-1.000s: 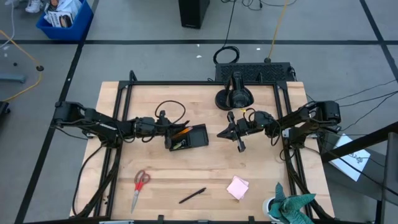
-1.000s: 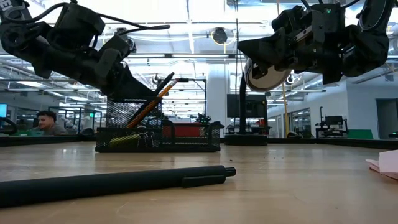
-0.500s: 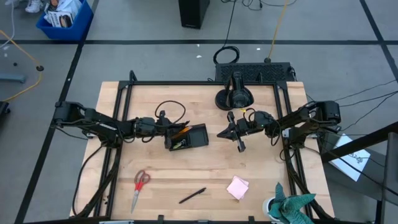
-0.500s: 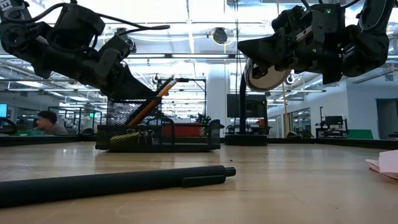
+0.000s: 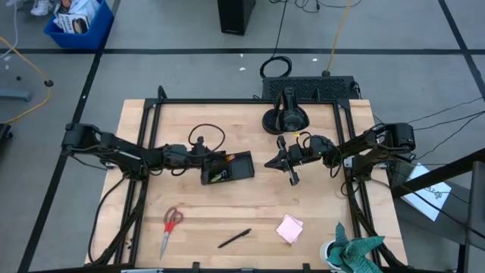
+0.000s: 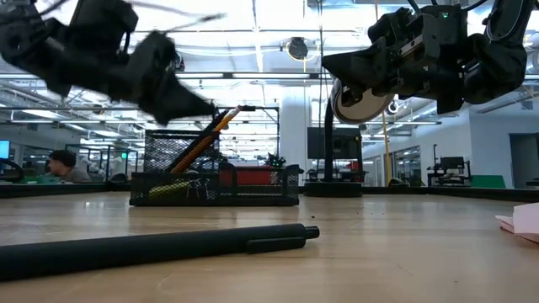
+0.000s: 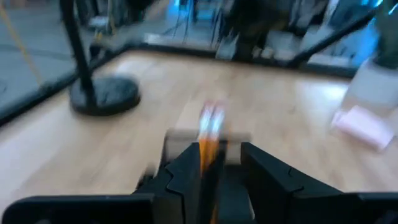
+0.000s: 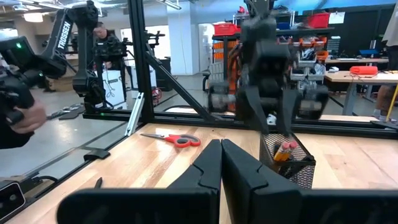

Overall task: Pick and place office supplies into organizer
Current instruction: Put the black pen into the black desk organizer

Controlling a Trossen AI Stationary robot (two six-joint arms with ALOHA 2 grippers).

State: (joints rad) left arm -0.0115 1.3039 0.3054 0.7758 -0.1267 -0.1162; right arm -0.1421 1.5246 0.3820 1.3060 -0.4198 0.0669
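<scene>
Left hand (image 5: 203, 157): at the organizer's tall end, near the bench middle; fingers (image 7: 186, 177) parted, one each side of the orange pencils (image 6: 205, 136) without clear contact; nothing gripped.
Orange pencils: leaning tilted in the mesh cup of the organizer (image 5: 229, 167), eraser ends up.
Organizer: black mesh tray, standing on the bench (image 5: 250, 205) just left of centre; a small yellow-green piece (image 6: 167, 189) lies in its low compartment.
Right hand (image 5: 274, 161): held above the bench right of centre, well apart from the organizer; fingers (image 8: 208, 165) pressed together, holding nothing.
Camera-stand base (image 5: 282, 120): round, black, at the far edge behind the right hand.
Black pen (image 5: 234, 238): lying flat on the near part of the bench, apart from the organizer.
Red-handled scissors (image 5: 170, 228): flat at the near left.
Pink sticky-note pad (image 5: 289, 227): flat at the near right.
Teal cloth (image 5: 356, 251): bunched at the near right corner.
Person (image 6: 61, 166): seated in the room beyond the bench, far off.
</scene>
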